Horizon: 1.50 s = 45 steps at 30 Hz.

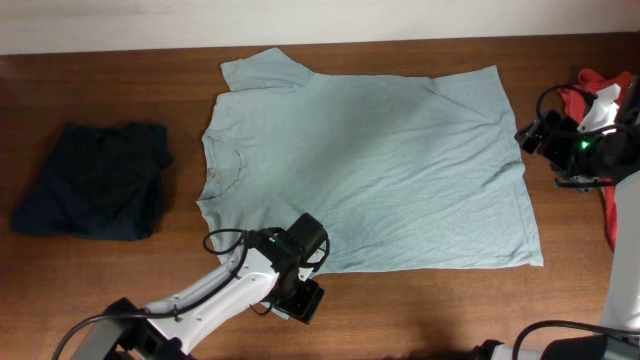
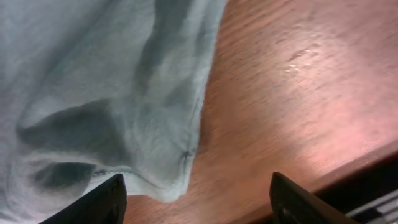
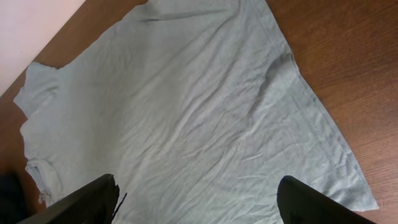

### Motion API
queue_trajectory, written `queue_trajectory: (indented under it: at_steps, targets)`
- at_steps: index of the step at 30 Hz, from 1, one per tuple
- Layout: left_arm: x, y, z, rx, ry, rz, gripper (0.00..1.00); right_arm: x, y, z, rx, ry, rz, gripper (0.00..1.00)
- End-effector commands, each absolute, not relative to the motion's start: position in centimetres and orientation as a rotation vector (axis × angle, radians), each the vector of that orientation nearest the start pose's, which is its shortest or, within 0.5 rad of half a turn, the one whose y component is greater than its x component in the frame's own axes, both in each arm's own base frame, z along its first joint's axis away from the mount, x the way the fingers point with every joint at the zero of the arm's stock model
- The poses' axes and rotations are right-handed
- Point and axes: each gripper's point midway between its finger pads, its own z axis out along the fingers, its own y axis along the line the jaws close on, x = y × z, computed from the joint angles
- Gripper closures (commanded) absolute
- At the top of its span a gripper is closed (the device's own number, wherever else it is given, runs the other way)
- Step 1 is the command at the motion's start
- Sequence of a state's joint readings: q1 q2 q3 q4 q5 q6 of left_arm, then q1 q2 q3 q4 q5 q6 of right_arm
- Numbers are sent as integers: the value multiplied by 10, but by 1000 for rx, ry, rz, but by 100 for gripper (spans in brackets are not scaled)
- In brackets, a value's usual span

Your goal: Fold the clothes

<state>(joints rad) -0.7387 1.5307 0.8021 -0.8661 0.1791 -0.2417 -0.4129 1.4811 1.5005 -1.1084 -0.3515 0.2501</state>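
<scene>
T-shirt (image 1: 380,170), pale grey-blue, flat on table (image 1: 420,310), left gripper (image 2: 196,193) over its near sleeve, fingers (image 2: 99,205) apart, empty, right gripper (image 3: 199,193) at right hem, fingers (image 3: 81,202) apart, navy garment (image 1: 95,180) left, red garment (image 1: 600,85) right

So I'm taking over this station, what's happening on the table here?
Two robot arms are folding clothes. A pale grey-blue T-shirt lies spread flat on the table, not yet folded. The left hand is open by a sleeve corner; the right hand is open above the hem side. Neither holds anything. A dark navy garment lies folded at one end, a red one bunched at the other.
</scene>
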Motion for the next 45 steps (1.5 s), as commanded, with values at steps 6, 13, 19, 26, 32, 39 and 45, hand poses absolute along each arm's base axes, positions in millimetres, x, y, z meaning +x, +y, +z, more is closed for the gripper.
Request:
queue_trajectory:
  at_steps: [6,13,19,26,32,39,45]
  targets:
    - [138,-175,2,708,3242,-231,41,341,-92,232,745,2506,373,13]
    - [153,-187,-1,711,3168,-271,59,340,-91,231,749,2513,375,13]
    - [154,-187,-3,712,3164,-268,86,339,-91,230,751,2516,376,13]
    - [137,-210,7,769,3192,-517,99,339,-91,230,750,2515,376,13]
    - [147,-236,28,782,3135,-682,99,339,-91,230,750,2515,376,13]
    - [134,-210,24,764,3247,-502,61,339,-91,230,751,2516,376,13]
    - [141,-187,17,642,3282,-261,57,339,-91,230,750,2515,376,13]
